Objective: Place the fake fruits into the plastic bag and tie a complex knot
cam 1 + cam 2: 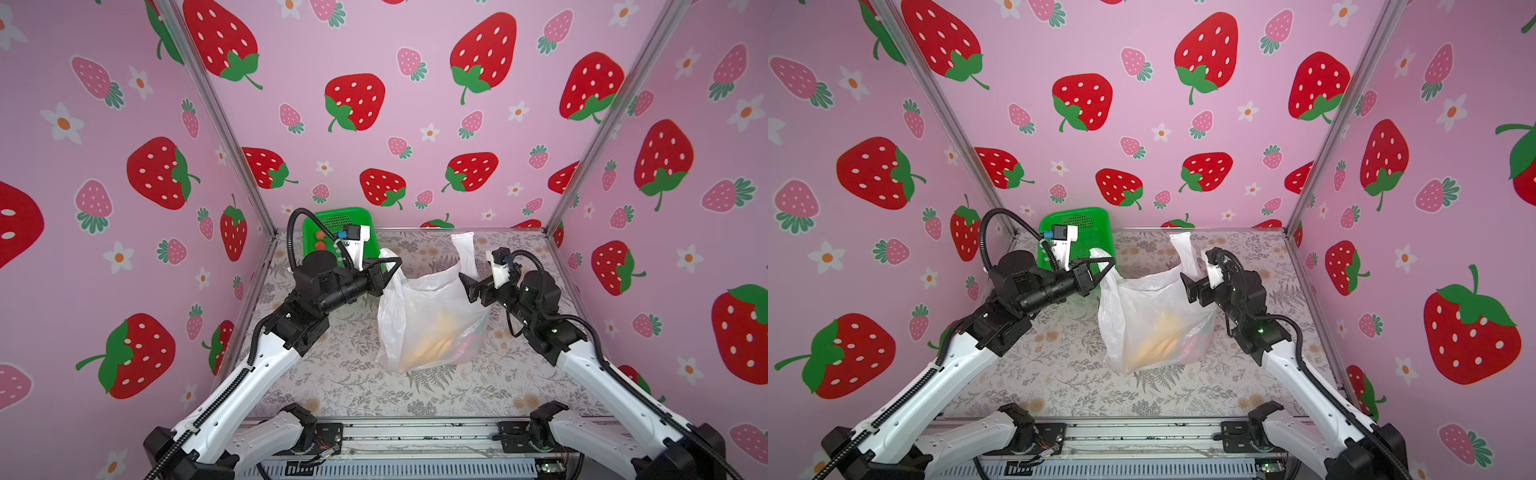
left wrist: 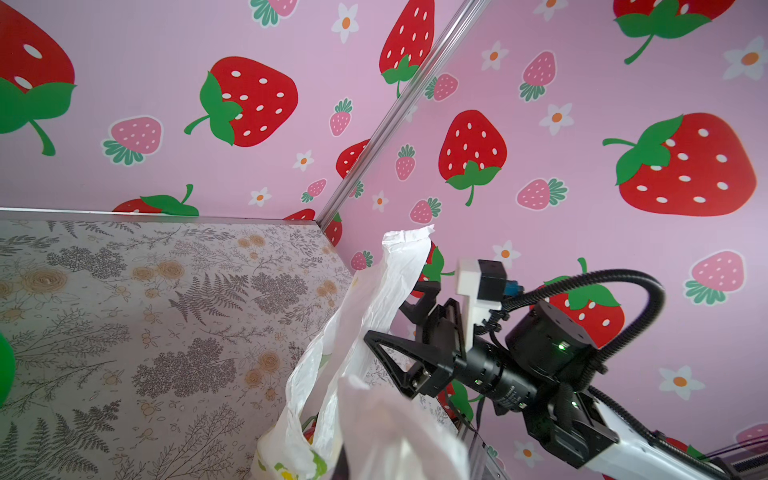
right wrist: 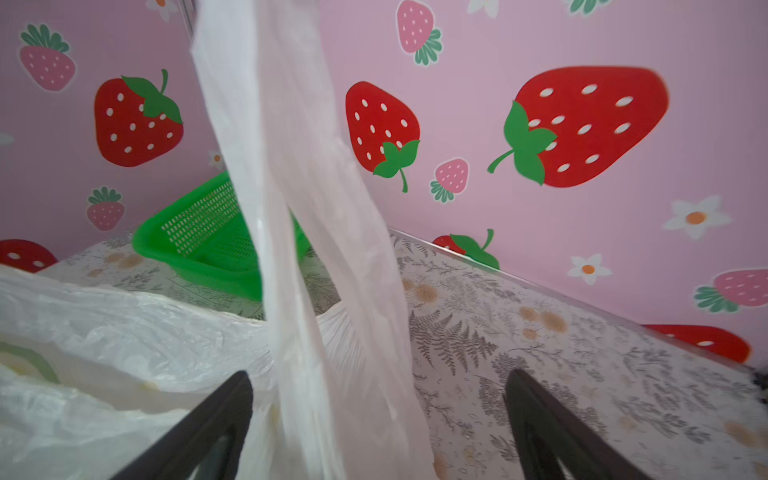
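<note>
White translucent plastic bag (image 1: 399,316), yellow toy bananas (image 1: 434,332) inside, stands on the floral tabletop (image 1: 332,374) in both top views, the left gripper (image 1: 398,262) pinching one loop handle (image 1: 386,254); the left wrist view shows the right gripper (image 2: 392,311) spread; in the right wrist view the flimsy second handle (image 3: 291,187) hangs between its jaws and may slip free as they close.

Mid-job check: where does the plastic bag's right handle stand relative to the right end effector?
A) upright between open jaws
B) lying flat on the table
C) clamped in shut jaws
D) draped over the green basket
A: in the right wrist view the plastic bag's handle rises between the spread fingers of the right end effector, which are not closed on it.
</note>
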Motion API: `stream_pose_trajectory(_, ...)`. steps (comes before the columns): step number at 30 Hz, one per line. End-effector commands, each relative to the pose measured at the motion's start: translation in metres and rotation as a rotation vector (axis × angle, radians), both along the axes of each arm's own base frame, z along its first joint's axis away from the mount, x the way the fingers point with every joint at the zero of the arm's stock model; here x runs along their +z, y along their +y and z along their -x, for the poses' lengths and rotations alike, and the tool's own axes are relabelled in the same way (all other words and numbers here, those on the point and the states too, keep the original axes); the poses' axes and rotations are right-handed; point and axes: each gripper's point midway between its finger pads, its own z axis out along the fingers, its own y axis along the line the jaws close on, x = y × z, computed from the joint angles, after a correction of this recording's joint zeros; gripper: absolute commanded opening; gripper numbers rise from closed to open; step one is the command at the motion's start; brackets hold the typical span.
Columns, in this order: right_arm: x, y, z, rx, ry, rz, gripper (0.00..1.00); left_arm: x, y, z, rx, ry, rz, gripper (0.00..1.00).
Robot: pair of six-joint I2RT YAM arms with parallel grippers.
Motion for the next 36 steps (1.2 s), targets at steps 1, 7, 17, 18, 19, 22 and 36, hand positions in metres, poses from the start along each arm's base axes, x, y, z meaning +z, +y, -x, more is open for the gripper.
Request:
stream_pose_trajectory(1, 0.017, 0.017, 0.004, 0.135, -0.06, -0.092, 0.66, 0.027, 0.006, 0.0, 0.016, -0.068, 0.007, 0.0)
stream_pose_trajectory(7, 0.018, 0.017, 0.022, 0.189, -0.117, -0.114, 0.23, 0.028, 0.02, -0.024, 0.08, -0.069, 0.003, 0.0)
stream_pose_trajectory(17, 0.032, 0.017, 0.053, 0.276, -0.109, -0.201, 0.01, 0.031, 0.026, -0.029, 0.067, -0.194, -0.05, 0.44)
stream_pose_trajectory(18, 0.032, 0.017, 0.054, 0.28, -0.104, -0.205, 0.0, 0.034, 0.029, -0.027, 0.081, -0.212, -0.058, 0.49)
stream_pose_trajectory(19, 0.032, 0.018, 0.056, 0.289, -0.098, -0.21, 0.01, 0.036, 0.033, -0.026, 0.101, -0.235, -0.072, 0.54)
stream_pose_trajectory(22, 0.034, 0.019, 0.059, 0.301, -0.081, -0.23, 0.0, 0.052, 0.049, -0.016, 0.17, -0.324, -0.097, 0.61)
stream_pose_trajectory(36, 0.027, 0.029, 0.051, 0.324, 0.048, -0.254, 0.0, 0.075, -0.024, 0.083, -0.097, -0.668, -0.37, 0.66)
